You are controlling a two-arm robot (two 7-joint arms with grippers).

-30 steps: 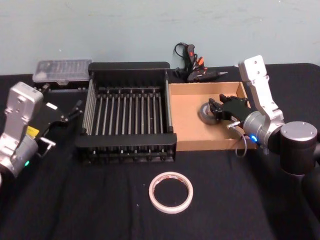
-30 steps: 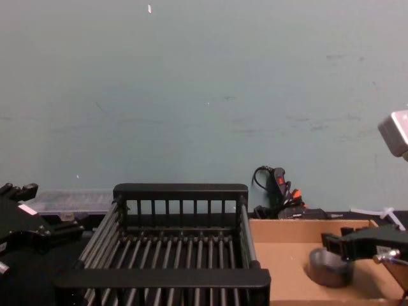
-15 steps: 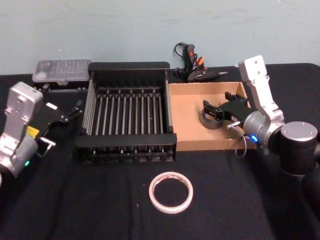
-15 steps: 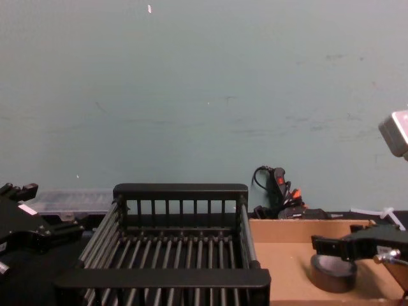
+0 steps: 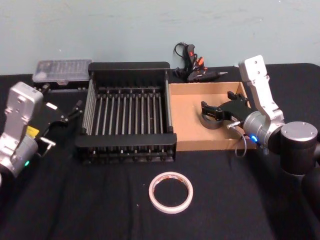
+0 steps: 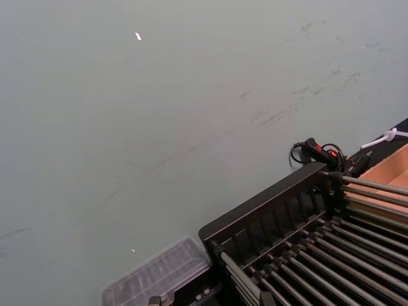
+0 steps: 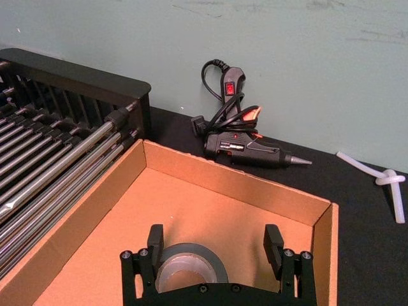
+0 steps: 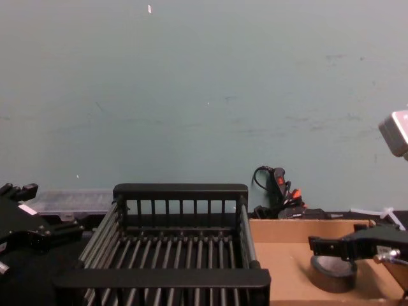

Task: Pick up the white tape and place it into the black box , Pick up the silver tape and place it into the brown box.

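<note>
silver tape [image 5: 212, 121] sits flat on the floor of the brown box [image 5: 185, 117], right under the right gripper [image 5: 218, 111], whose fingers are spread wide.

from the right wrist, one finger [image 7: 155, 239] stands on each side of the roll, the left one overlapping its edge, the right one apart from it, and the roll lies between them without being held. past the gripper, outside the box's far wall, a black glue gun [image 7: 245, 150] lies on the black table [image 5: 100, 200]. the black box [image 5: 129, 149] is beside the brown box, on the gripper's left. the white tape [image 5: 170, 192] lies flat on the table, well apart from the right gripper, nearer the robot than both boxes. the left gripper [image 5: 70, 114] rests open near the black box's left side, with a clear plastic case [image 5: 62, 70] beyond it.
</note>
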